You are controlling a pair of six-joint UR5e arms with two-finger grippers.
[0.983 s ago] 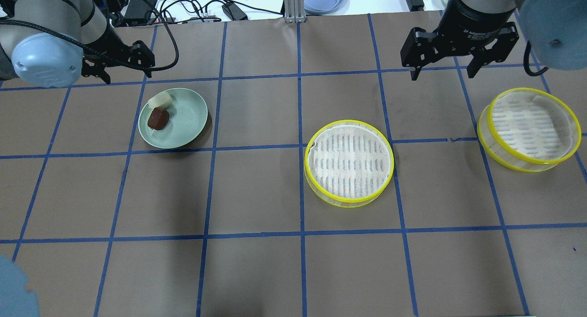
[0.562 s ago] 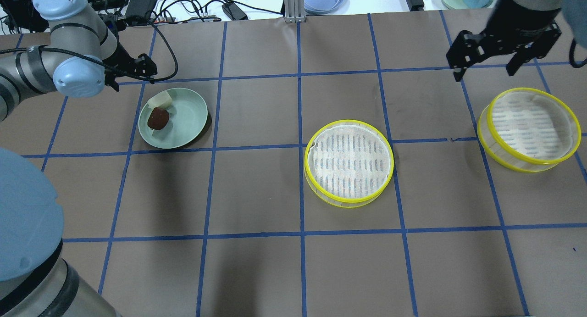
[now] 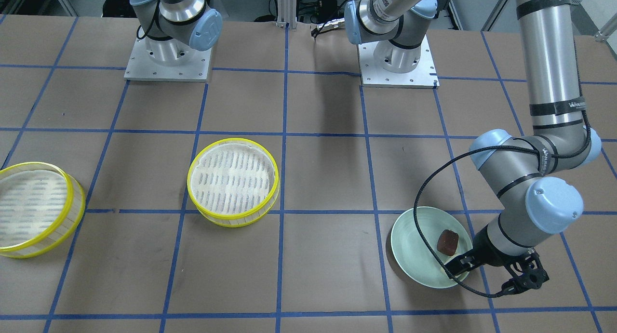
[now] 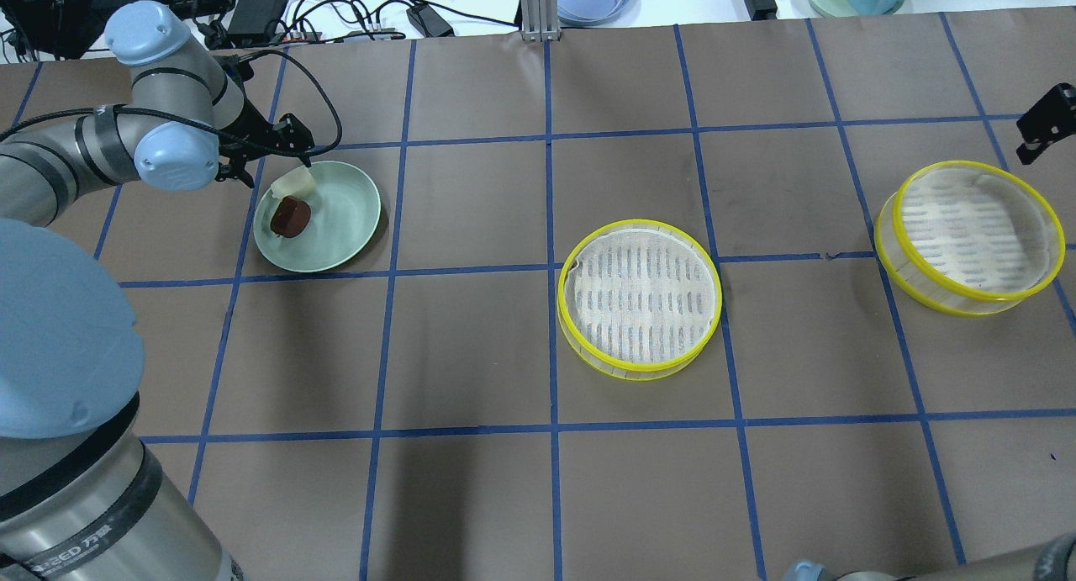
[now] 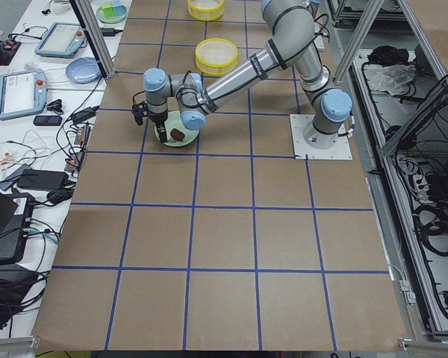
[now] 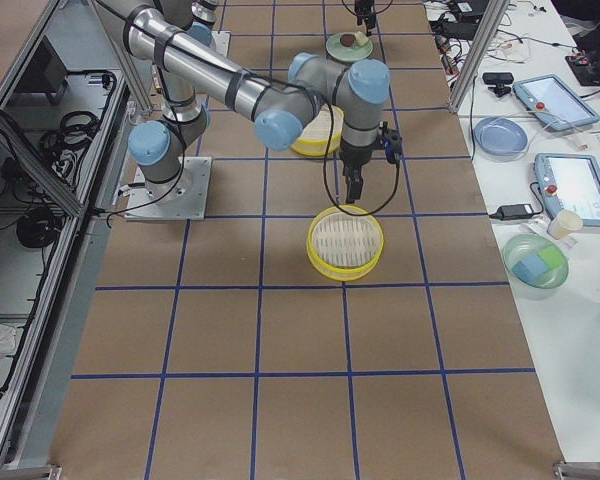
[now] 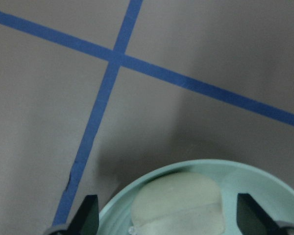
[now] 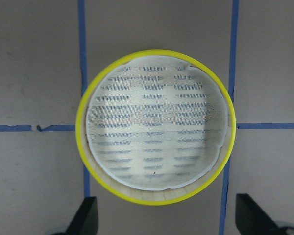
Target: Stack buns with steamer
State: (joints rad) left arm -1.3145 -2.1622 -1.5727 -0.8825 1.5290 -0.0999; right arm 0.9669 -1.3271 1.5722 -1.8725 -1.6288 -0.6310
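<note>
one cream bun — on plate

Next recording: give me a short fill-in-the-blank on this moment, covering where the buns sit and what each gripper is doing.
1. The cream-white bun and the dark reddish-brown bun both lie on the pale green ____.
2. The left gripper hangs over the cream-white bun with its jaws ____.
3. The right gripper hangs open above a steamer that has a ____ rim.

Missing words: plate; open; yellow.
</note>
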